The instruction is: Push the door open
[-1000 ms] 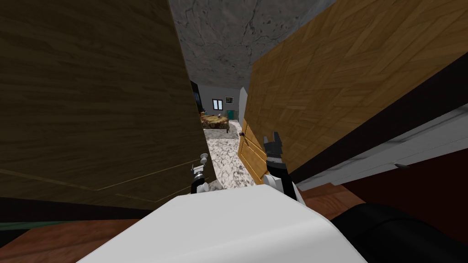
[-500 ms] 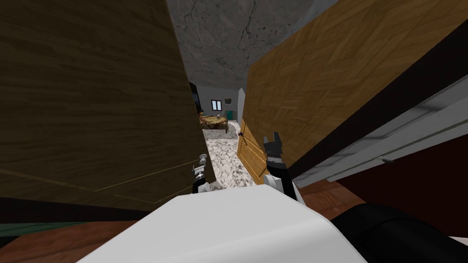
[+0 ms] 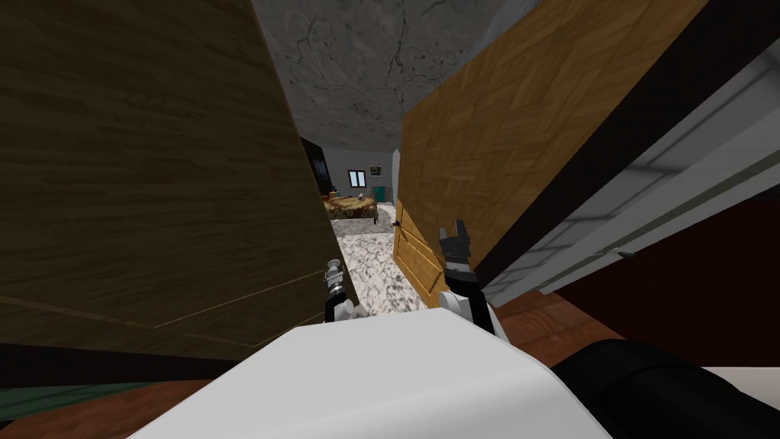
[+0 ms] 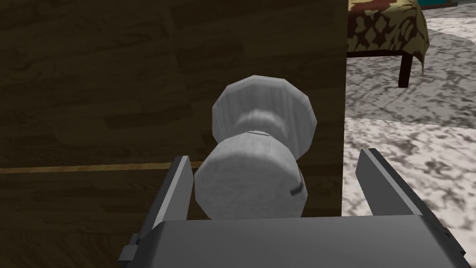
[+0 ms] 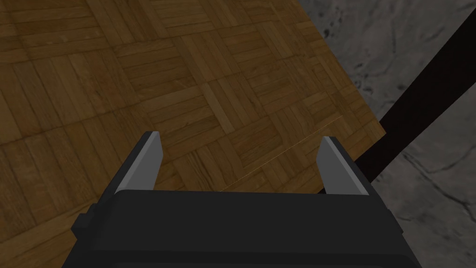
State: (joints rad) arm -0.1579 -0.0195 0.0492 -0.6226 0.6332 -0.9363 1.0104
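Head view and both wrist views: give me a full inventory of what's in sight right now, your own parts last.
door: one, dark brown wood, close on my left.
door knob: one, light grey, near that door's edge.
wood-patterned surface: one, light brown, on my right.
floor: one, grey-white marbled, beyond the door.
covered furniture: one, brown-yellow patterned cloth, in the room beyond.
left pincer: one, open, straddling the knob.
right pincer: one, open, facing the light brown surface.

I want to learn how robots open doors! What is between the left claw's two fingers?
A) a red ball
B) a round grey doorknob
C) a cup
B: the round grey doorknob sits inside the open left claw, on the dark wooden door.
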